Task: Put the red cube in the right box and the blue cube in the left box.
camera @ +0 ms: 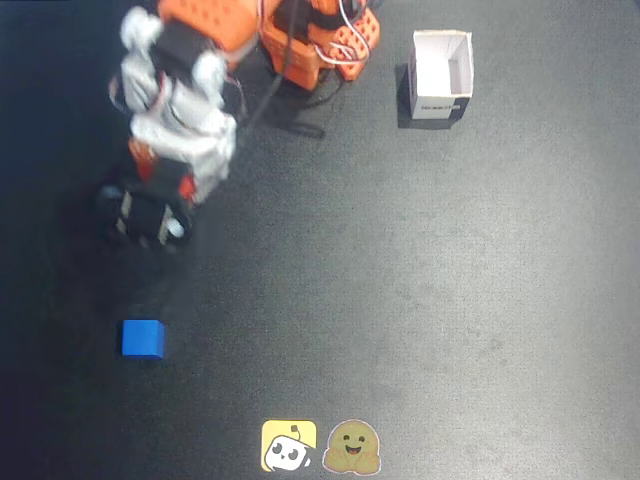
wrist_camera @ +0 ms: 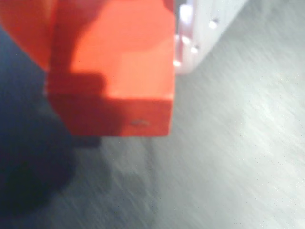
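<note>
In the wrist view the red cube (wrist_camera: 112, 81) fills the upper left, held off the dark table with its shadow below it; a white finger (wrist_camera: 202, 28) presses against its right side. In the fixed view my gripper (camera: 150, 218) hangs at the left under the white and orange arm, shut on the red cube, which the arm hides there. The blue cube (camera: 142, 338) lies on the table below the gripper, apart from it. A white open-topped box, the right box (camera: 441, 75), stands at the upper right. The left box is out of view.
The arm's orange base (camera: 315, 35) with its cables sits at the top middle. Two small stickers, a yellow one (camera: 289, 445) and a brown one (camera: 352, 447), lie at the bottom edge. The black table top (camera: 420, 280) stretches between the arm and the box.
</note>
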### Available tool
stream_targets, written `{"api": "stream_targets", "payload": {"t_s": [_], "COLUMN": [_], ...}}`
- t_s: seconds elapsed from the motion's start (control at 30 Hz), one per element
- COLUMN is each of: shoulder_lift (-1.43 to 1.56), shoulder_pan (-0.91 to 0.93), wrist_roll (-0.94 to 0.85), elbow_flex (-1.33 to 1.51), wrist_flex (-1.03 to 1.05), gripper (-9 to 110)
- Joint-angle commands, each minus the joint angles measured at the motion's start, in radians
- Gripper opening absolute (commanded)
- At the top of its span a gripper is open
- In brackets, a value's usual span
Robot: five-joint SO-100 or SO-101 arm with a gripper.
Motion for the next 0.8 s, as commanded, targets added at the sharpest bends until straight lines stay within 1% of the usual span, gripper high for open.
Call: {"api": "stream_targets", "payload": {"t_s": [0.0,0.2,0.4,0.77], "shoulder_lift": [0.1,0.189,0.212,0.247], "shoulder_pan": [0.018,0.034,0.109,0.373], "wrist_roll": [0.0,0.009,-0.002,-0.043], "elbow_flex": [0.009,0.052,0.074,0.109], "wrist_flex": [0.026,0.055,0.069,0.109], "gripper": [13,13,13,13]}}
